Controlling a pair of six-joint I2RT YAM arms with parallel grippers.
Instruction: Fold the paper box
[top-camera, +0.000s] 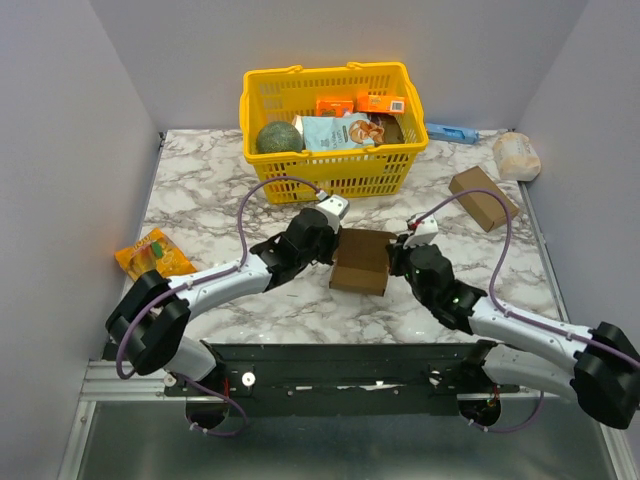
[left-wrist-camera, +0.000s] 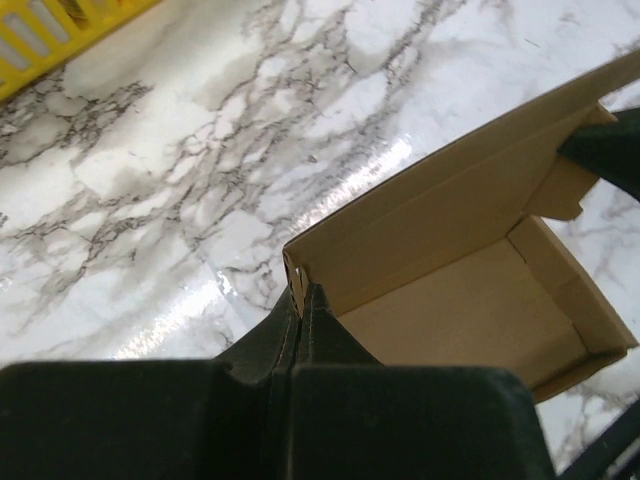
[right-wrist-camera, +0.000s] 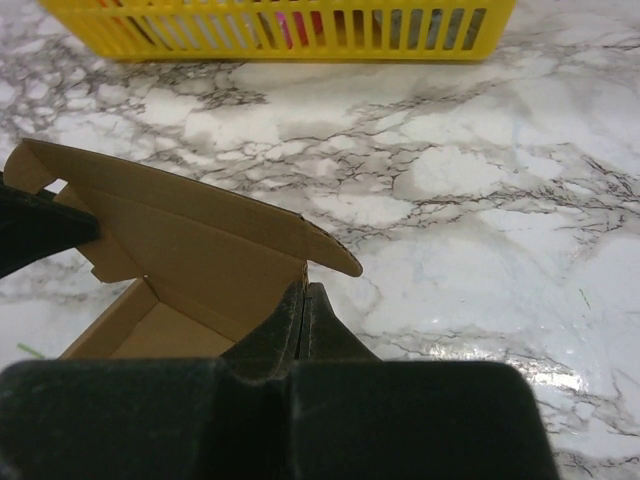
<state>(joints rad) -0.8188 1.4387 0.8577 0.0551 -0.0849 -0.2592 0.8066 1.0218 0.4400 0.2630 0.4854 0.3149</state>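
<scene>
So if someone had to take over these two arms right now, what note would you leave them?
Left gripper: shut, pinching the top corner of one wall of the paper box.
Right gripper: shut, pinching the same box on its opposite side.
Box: on the table, in front of the yellow basket, between both arms.
Done: base down, walls raised, box partly shaped.
Left: flaps and notched tabs stand open; they probably need folding in and tucking.

Boxed in by plain grey walls (top-camera: 60, 100) left, back and right. Floored with a white marble table (top-camera: 200, 180), grey-veined, glossy with glare. Edged on the near side by a metal rail (top-camera: 120, 382) and dark plate (top-camera: 340, 362).
</scene>
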